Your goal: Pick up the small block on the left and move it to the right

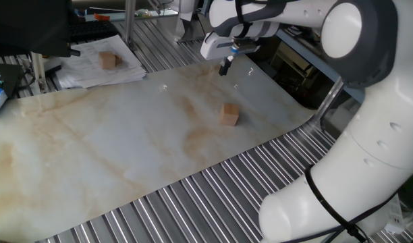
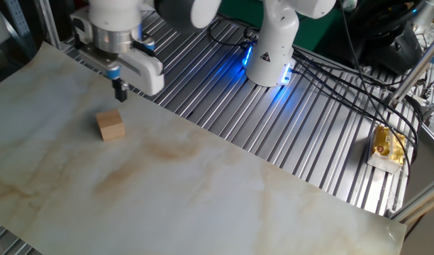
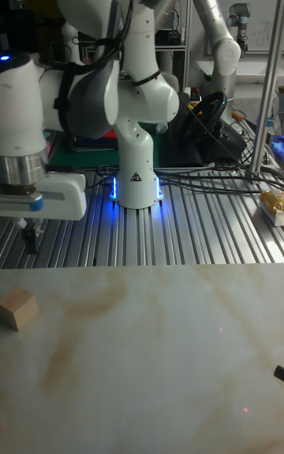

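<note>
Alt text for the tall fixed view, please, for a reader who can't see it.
A white robot arm's gripper hangs above the far left edge of a marbled sheet, its fingers close together and holding nothing. A small block of pale wood sits on the sheet just below and to the left of it, untouched. Behind stands the arm's base, lit blue, on a ribbed metal table.

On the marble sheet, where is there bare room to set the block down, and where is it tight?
The small block sits alone on the marble sheet. Bare sheet stretches from the block toward the sheet's far end, away from the arm's base. It is tight only near the block, where the gripper hovers over the sheet's edge.
</note>
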Tool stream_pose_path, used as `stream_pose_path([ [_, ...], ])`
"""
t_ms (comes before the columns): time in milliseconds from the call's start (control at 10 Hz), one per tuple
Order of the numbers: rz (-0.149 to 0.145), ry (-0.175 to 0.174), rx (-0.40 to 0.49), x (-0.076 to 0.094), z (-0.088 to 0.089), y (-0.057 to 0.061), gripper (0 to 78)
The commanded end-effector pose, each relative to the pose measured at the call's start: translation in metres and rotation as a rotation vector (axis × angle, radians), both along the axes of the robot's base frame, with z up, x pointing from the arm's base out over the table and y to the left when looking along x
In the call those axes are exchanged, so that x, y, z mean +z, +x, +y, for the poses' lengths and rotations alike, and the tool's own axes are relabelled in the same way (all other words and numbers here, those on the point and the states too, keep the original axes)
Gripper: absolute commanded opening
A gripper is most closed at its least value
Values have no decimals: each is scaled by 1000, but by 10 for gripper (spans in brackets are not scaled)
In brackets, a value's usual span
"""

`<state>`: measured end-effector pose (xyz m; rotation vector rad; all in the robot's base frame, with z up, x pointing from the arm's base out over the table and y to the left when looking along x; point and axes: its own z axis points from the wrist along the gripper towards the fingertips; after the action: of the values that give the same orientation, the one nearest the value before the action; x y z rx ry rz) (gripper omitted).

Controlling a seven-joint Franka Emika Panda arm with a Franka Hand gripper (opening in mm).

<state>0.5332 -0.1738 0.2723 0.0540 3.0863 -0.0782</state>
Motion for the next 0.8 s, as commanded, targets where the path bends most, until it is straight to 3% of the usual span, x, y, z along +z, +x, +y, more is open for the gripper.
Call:
stream_pose_path([
  [100,7,-2,-16,-5,-38,10,0],
  [400,8,-3,-48,-8,-61,12,0],
  [800,13,-11,-74,-9,-69,14,0],
])
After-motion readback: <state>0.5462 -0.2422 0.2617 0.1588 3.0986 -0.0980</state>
